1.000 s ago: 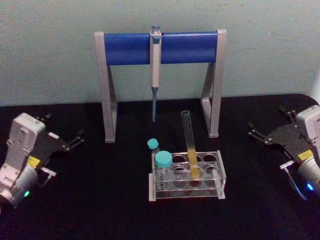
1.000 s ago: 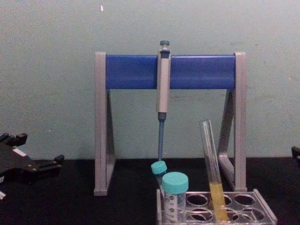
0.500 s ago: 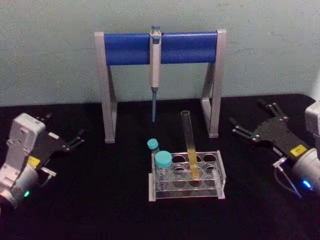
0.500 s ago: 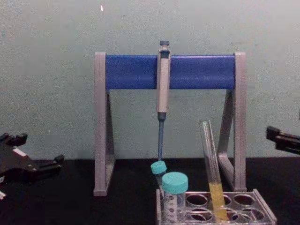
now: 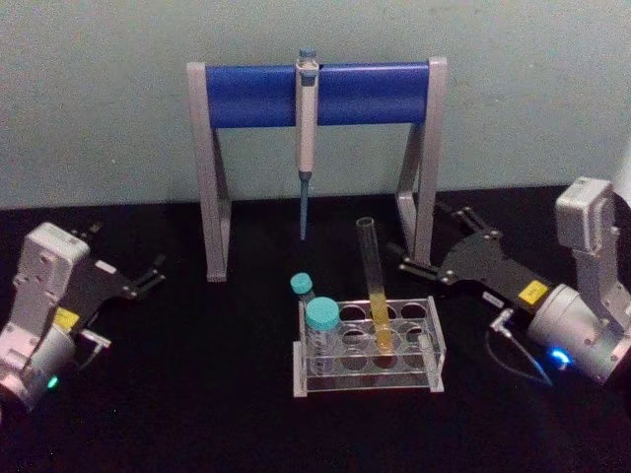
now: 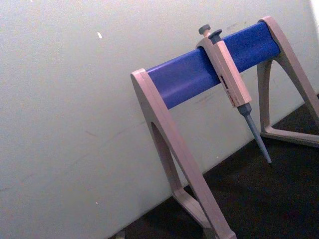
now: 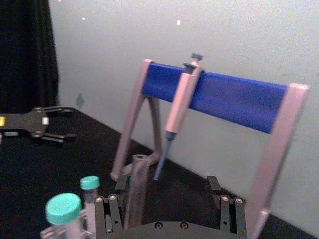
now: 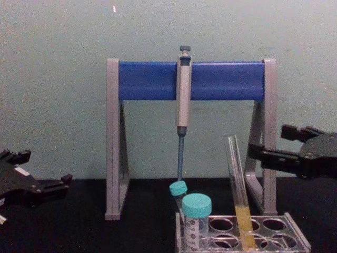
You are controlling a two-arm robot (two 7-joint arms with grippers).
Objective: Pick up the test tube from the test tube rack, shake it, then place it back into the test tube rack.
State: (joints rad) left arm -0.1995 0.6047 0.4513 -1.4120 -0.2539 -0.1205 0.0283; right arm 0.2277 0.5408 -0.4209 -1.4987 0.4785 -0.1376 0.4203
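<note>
Closing in from three o'clock, the right pincer (image 5: 422,238) has swung across the worktop (image 5: 197,394) toward the test tube (image 5: 373,281), fingers spread and holding nothing, so the pick-up approach is under way. The tube leans in the test tube rack (image 5: 367,382), near the pincer at its nine o'clock, not yet between the fingers. The left pincer (image 5: 126,253) sits released, far off at nine o'clock.

The test tube (image 5: 370,258), just ahead of the right gripper (image 5: 422,236), is seen as clear, glossy glass, and the test tube rack (image 5: 435,345) beneath it as smooth, transparent plastic. The gripper's finger plates are finished in matt black. Beyond the gripper, the pipette stand (image 5: 210,177) is made of dull grey plastic with a smoother blue bar. The table (image 5: 197,394) is surfaced in matt black.
</note>
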